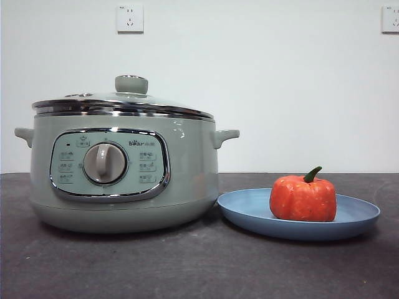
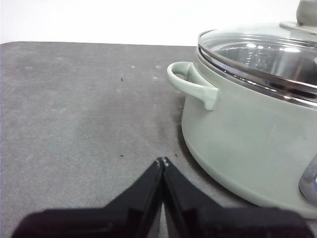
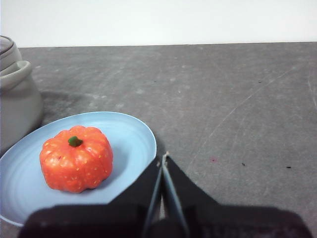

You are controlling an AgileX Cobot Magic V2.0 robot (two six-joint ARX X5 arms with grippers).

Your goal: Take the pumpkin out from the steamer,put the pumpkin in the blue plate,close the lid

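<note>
The orange pumpkin (image 1: 303,199) with its green stem sits upright in the blue plate (image 1: 249,212), right of the steamer (image 1: 187,174). The glass lid (image 1: 124,104) rests closed on the steamer, its green knob on top. In the right wrist view the pumpkin (image 3: 76,158) lies in the plate (image 3: 131,136), and my right gripper (image 3: 163,158) is shut and empty in front of the plate. My left gripper (image 2: 162,161) is shut and empty, hovering over the table beside the steamer (image 2: 237,144), near its side handle (image 2: 190,85). The lid (image 2: 257,57) shows there too.
Dark grey table (image 1: 187,268) runs in front of the pot and plate. A white wall with two sockets (image 1: 129,18) stands behind. Neither arm shows in the front view.
</note>
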